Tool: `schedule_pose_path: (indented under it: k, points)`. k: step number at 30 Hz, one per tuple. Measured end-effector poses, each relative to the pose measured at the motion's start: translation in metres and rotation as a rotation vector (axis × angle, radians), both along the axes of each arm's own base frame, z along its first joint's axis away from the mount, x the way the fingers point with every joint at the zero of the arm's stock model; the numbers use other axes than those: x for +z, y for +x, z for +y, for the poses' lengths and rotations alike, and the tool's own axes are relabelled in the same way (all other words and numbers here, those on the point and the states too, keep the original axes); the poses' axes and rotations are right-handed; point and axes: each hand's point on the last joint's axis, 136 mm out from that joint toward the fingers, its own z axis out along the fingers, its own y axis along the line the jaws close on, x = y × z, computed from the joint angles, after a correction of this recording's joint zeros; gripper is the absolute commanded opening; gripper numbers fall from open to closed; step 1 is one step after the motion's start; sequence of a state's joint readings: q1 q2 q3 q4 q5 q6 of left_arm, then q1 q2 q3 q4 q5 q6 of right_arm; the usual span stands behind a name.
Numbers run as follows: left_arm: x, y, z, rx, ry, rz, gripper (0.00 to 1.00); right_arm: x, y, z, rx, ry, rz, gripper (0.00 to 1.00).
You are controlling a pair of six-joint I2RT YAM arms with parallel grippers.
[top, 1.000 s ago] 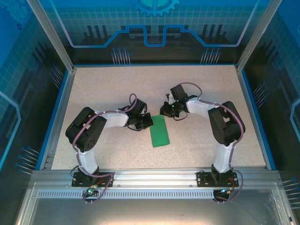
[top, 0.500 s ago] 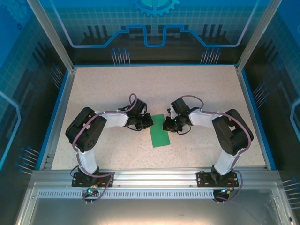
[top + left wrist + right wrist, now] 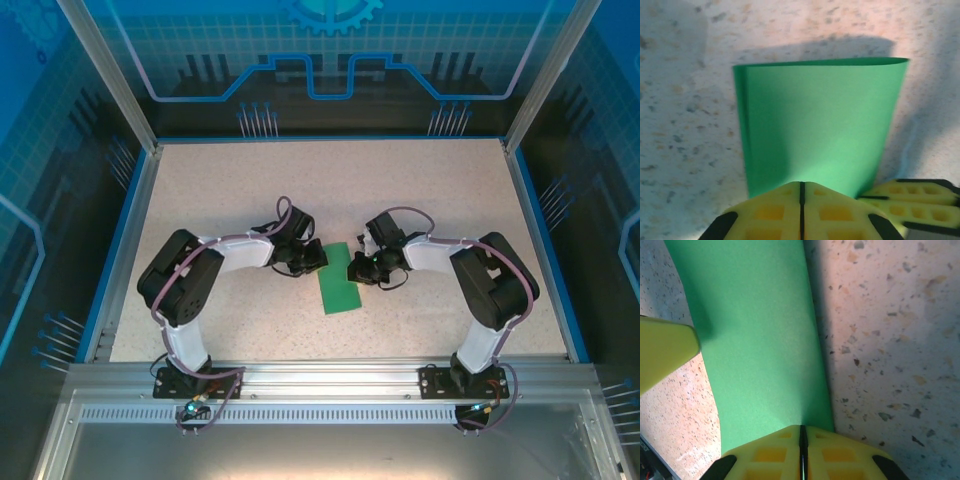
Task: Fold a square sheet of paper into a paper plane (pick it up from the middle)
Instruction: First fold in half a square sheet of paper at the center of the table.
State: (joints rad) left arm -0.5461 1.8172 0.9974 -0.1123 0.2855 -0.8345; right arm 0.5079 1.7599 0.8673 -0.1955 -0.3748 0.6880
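Sheet: a thin green paper sheet (image 3: 340, 290), folded to a narrow rectangle, is seen lying lengthwise on the counter midway between the two arms. Its far end is tucked between the two pincers.
Fold: in the left wrist view the green paper sheet (image 3: 820, 120) is shown doubled. A rounded fold lies at its far end and a second layer is exposed along its left edge.
Left pincer: the left pincer (image 3: 312, 258) is pressed together on the sheet's near edge (image 3: 801, 184), with the yellow tips resting over the paper.
Right pincer: the right pincer (image 3: 358, 265) is likewise pressed together, and the sheet's (image 3: 760, 340) right long side is pressed under its tips (image 3: 801, 427).
Spacing: the two pincers are placed just beside each other.
Counter: a speckled beige counter (image 3: 330, 190), edged in blue, is covered by the sheet only near its middle.
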Motion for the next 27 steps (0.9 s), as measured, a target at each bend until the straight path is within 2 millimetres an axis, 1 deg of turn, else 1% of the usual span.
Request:
schedule_pose_path:
  k: [4, 6, 9, 12, 15, 19, 27]
  points:
    - [0.032, 0.016, -0.018, -0.026, -0.081, -0.067, 0.15, 0.0, 0.001, 0.002, 0.014, 0.017, -0.009, 0.1]
    - [0.045, 0.024, -0.026, -0.035, -0.116, -0.094, 0.15, 0.0, 0.002, 0.004, 0.024, 0.031, -0.014, 0.1]
    - [0.054, 0.036, -0.037, -0.045, -0.15, -0.12, 0.13, 0.0, 0.002, 0.007, 0.042, 0.05, -0.034, 0.1]
    - [0.048, 0.046, -0.045, -0.053, -0.162, -0.116, 0.12, 0.0, 0.003, 0.009, 0.053, 0.064, -0.049, 0.1]
    - [0.031, 0.05, -0.05, -0.057, -0.158, -0.087, 0.09, 0.0, 0.004, 0.01, 0.061, 0.073, -0.056, 0.1]
    - [0.011, 0.05, -0.05, -0.051, -0.135, -0.043, 0.08, 0.001, 0.004, 0.011, 0.064, 0.081, -0.06, 0.1]
    - [-0.004, 0.051, -0.048, -0.055, -0.097, -0.019, 0.06, 0.001, 0.004, 0.011, 0.068, 0.089, -0.059, 0.1]
